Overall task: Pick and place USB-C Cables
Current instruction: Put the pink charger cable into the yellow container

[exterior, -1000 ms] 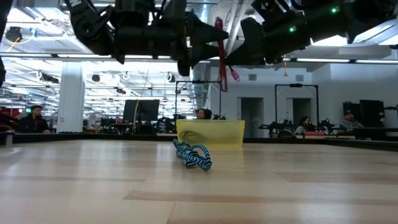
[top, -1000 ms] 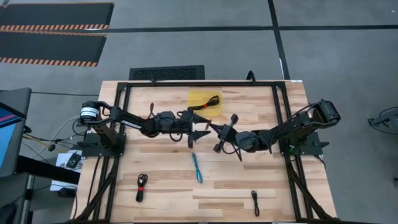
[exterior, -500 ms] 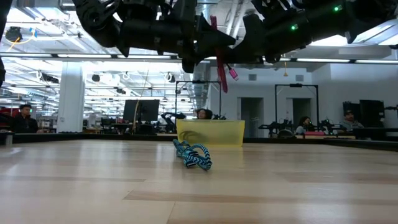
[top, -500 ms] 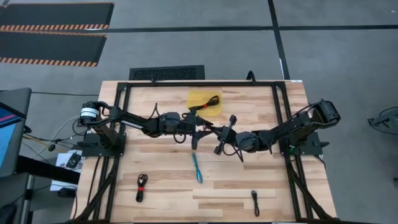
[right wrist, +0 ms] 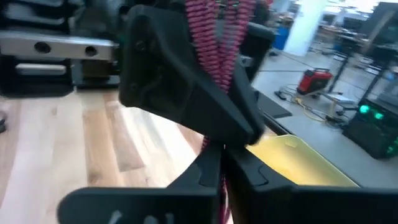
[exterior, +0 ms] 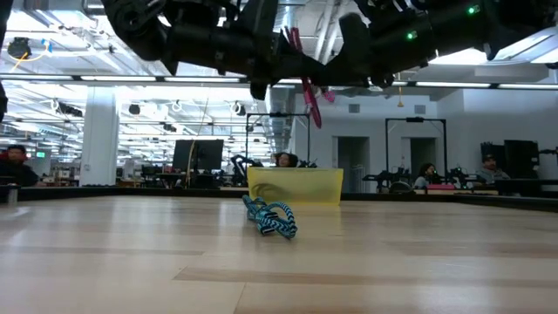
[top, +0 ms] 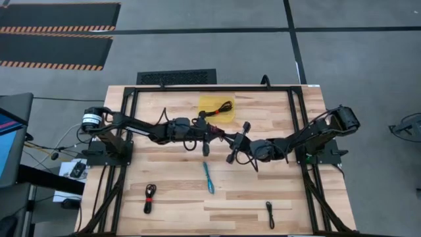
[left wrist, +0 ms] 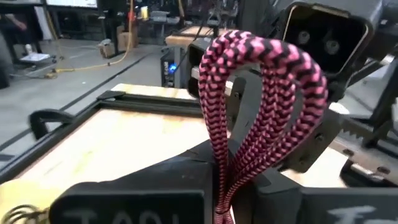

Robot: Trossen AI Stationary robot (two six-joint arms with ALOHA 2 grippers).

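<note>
A pink and black braided USB-C cable, folded into loops, hangs in mid-air above the table's middle. My left gripper and my right gripper meet there tip to tip, the left shut on it, the right starting to open. In the low view the cable dangles under both arms. A light blue cable lies on the wood nearer the front. A black-and-red cable lies at the front left, a black one at the front right. Another black cable rests inside the yellow tray. My left gripper pinches the folded bundle of several strands between its two fingers, coming level from the table's left. The looped end stands out beyond the fingers, clear of the table. My right gripper has the same bundle between its two fingers, coming level from the table's right, close beside the left gripper's fingers. The strands run on past both grippers, lifted clear.
The yellow tray sits at the far middle of the table, just behind the grippers. A black frame borders the wooden top. People sit at desks in the room beyond the table.
My left gripper has moved a little toward the table's right edge and shut on the pink and black cable that my right gripper is starting to let go of. The cable's hanging end has swung slightly and stays clear of the table.
</note>
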